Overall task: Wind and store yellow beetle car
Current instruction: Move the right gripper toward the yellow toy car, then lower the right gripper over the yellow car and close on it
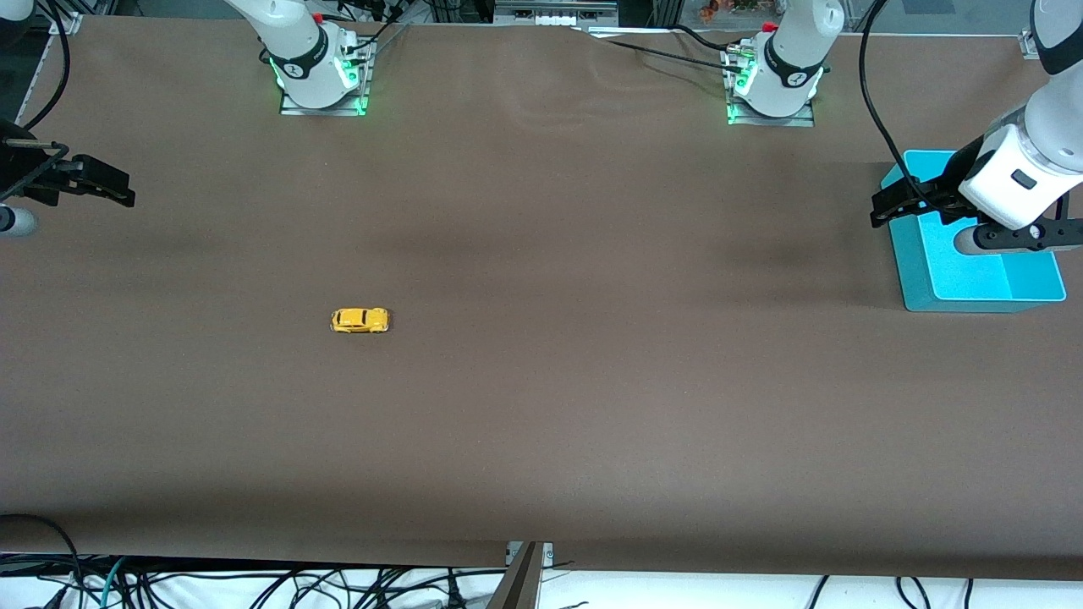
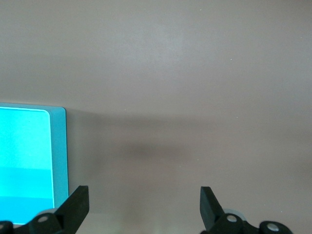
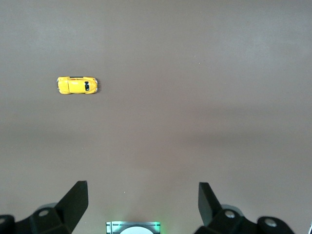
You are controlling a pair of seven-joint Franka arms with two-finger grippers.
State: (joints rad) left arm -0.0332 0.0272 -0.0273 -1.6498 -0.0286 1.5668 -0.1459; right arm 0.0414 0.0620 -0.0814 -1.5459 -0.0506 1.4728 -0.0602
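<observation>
A wide brown table (image 1: 541,406) fills the front view, matte and bare apart from two things, with cables hanging off its near edge and the two arm bases standing along its upper edge.

The yellow beetle car (image 1: 360,320) sits on its wheels on the open surface, toward the right arm's end of the table and nearer to the front camera than either base. It lies lengthwise along the table's long axis, and nothing touches it. In the right wrist view the car (image 3: 77,85) shows its rounded roof and dark windows from above. It looks light and rigid, with a smooth, curved shell that would likely slip out of a pinch placed high on the roof. It will probably also roll if nudged along its length. The best hold, as I judge it, is across the body, on the two flat flanks low down between the wheels, so the fingers block any rolling and leave the wheels free for winding.

The right gripper (image 1: 89,182) hangs at the right arm's end of the table, well apart from the car, its fingers (image 3: 75,200) spread wide with nothing between them.

The teal tray (image 1: 981,288) stands at the left arm's end of the table, well apart from the car, and seems the place for storing. The left gripper (image 1: 897,203) hovers over the tray's edge, fingers (image 2: 78,202) also spread and empty; that arm appears to wait.
</observation>
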